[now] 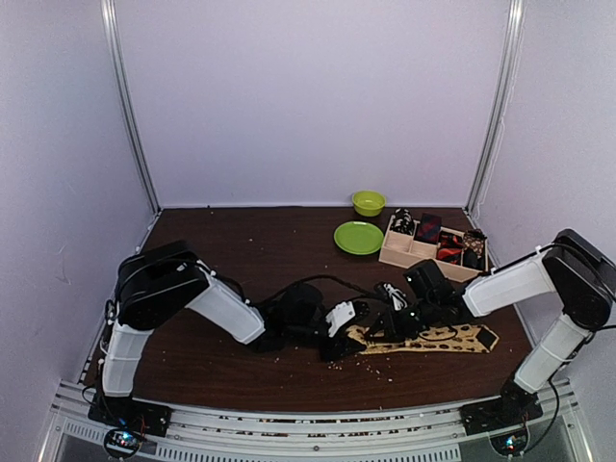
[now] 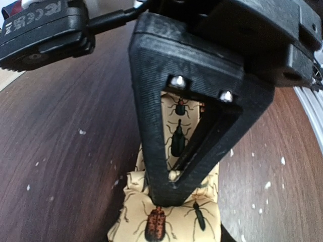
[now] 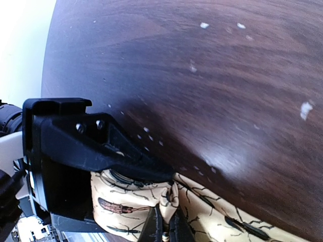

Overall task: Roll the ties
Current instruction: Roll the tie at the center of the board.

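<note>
A long tan tie (image 1: 438,339) printed with dark beetles lies flat on the brown table, its wide end to the right. At its left end the fabric is bunched up between both grippers. My left gripper (image 1: 344,332) meets it from the left. In the left wrist view its fingers converge on a gathered fold of the tie (image 2: 166,222), and the left gripper (image 2: 176,181) is closing on it. My right gripper (image 1: 393,325) comes from the right. In the right wrist view that gripper (image 3: 165,229) pinches a pleat of the tie (image 3: 227,217) between shut fingers.
A tan wooden compartment tray (image 1: 404,254) at the back right holds small rolled ties, a black-white one (image 1: 402,223), a dark one (image 1: 428,228) and a red one (image 1: 449,248). A green plate (image 1: 358,238) and green bowl (image 1: 368,202) sit left of it. White crumbs dot the table.
</note>
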`<action>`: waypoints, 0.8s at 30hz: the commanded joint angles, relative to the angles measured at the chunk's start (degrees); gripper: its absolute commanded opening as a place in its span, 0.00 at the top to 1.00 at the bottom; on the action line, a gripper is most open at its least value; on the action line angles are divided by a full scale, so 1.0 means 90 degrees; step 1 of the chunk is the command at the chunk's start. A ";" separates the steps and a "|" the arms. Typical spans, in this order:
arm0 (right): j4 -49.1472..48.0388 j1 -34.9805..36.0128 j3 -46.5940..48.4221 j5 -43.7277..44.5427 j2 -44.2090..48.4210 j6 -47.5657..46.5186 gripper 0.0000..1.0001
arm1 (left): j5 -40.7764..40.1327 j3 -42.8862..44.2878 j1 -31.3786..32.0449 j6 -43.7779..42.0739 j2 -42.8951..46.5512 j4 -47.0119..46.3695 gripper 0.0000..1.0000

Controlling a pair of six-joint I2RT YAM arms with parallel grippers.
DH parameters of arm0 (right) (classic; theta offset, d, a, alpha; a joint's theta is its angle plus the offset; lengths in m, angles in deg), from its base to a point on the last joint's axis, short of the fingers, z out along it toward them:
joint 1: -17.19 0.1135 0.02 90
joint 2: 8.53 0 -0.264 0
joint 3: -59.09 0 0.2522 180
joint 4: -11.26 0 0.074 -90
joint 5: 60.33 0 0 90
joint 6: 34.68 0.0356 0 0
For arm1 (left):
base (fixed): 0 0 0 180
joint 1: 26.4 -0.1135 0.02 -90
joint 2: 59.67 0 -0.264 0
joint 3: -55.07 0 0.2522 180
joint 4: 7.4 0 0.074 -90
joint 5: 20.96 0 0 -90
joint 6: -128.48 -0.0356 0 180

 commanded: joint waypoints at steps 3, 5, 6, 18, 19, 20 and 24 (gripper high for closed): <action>0.0740 0.0201 0.0393 0.0473 -0.0242 -0.0166 0.86 | -0.0411 -0.0753 0.0067 -0.0622 0.0715 0.1008 0.64; 0.0833 0.0203 0.0416 0.0473 0.0029 -0.0176 0.75 | -0.0536 -0.0851 0.0067 -0.0750 0.0856 0.1447 0.65; 0.0830 0.0202 0.0390 0.0451 0.0210 -0.0137 0.70 | -0.0565 -0.0886 0.0067 -0.0791 0.0911 0.1605 0.65; -0.0404 0.0599 0.0392 -0.0348 0.0315 0.1249 0.54 | -0.0667 -0.0624 0.0069 -0.0969 0.0877 0.2364 0.63; -0.0432 0.0655 0.0436 -0.0356 0.0186 0.1275 0.54 | -0.0674 -0.0628 0.0067 -0.0970 0.0878 0.2372 0.63; -0.0487 0.0720 0.0461 -0.0348 0.0061 0.1314 0.55 | -0.0677 -0.0633 0.0067 -0.0963 0.0878 0.2384 0.63; -0.0592 0.0840 0.0466 -0.0295 -0.0380 0.1342 0.59 | -0.0694 -0.0644 0.0067 -0.0963 0.0906 0.2391 0.62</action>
